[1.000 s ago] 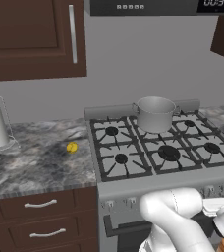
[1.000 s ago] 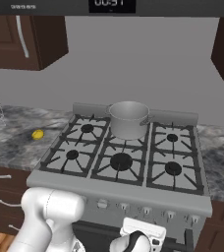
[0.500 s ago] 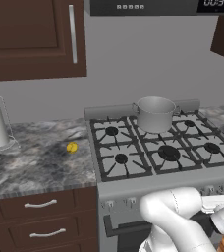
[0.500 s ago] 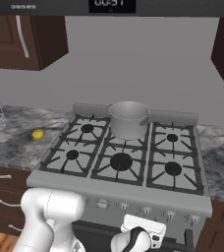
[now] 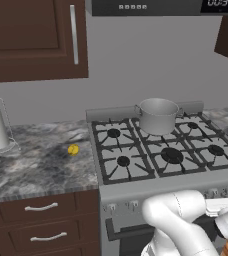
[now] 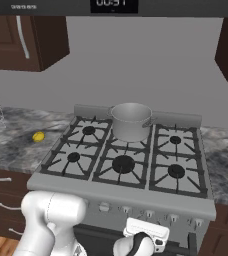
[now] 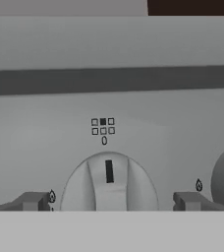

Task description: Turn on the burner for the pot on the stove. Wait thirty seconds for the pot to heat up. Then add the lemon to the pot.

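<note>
pot (image 6: 131,121) sits on stove's (image 6: 121,192) rear middle burner; lemon (image 6: 38,136) on counter (image 6: 11,147).

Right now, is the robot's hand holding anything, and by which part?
Nothing is held. The hand is open, its fingers on either side of a stove knob, not gripping it.

Pot: a plain silver-grey cylindrical pot (image 5: 157,115) with small side handles stands upright on the middle rear grate of the stove.
Stove: a silver-grey gas range (image 6: 121,192) with six black burners under black grates, set between marbled grey counters; a row of knobs lines its front panel.
Burner: the black cap beneath the pot is hidden by it; no flame can be made out.
Knob: in the hand view a round grey knob (image 7: 109,182) sits centred, its dark marker pointing straight up.
Lemon: a small bright yellow fruit (image 5: 73,149) lies on the counter left of the stove, well apart from the pot.
</note>
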Available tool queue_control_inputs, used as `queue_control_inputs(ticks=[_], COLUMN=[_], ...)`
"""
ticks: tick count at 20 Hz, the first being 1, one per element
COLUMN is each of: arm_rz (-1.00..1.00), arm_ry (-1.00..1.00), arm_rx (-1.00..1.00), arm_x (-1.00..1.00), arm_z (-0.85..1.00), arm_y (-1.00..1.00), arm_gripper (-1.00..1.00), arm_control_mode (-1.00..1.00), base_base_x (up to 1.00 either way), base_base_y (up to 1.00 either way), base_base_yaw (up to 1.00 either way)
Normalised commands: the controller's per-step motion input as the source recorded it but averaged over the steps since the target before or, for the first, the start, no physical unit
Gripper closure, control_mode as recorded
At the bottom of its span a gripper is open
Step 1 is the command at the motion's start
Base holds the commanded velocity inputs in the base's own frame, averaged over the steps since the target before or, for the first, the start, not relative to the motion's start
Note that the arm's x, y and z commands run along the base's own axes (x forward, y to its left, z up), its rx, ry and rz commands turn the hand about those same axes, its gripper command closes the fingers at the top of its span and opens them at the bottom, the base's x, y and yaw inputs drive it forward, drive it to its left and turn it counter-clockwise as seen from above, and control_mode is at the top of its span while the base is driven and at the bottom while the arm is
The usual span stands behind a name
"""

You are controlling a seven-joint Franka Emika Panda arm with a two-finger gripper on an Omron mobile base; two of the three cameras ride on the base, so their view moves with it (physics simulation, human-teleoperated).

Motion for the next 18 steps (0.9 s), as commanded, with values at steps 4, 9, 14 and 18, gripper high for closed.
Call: queue_control_inputs(ticks=[4,9,14,18], arm_rz=[0.00,0.00,0.00,0.00], arm_ry=[0.00,0.00,0.00,0.00], arm_rx=[0.00,0.00,0.00,0.00], arm_x=[-0.04,-0.04,0.00,0.00], arm_z=[-0.01,-0.03,0.00,0.00], arm_y=[0.00,0.00,0.00,0.00], arm_gripper=[-1.00,-1.00,-1.00,1.00], arm_control_mode=[-1.00,-1.00,-1.00,-1.00], base_base_x=[0.00,0.00,0.00,0.00], base_base_y=[0.00,0.00,0.00,0.00], base_base_yaw=[0.00,0.00,0.00,0.00])
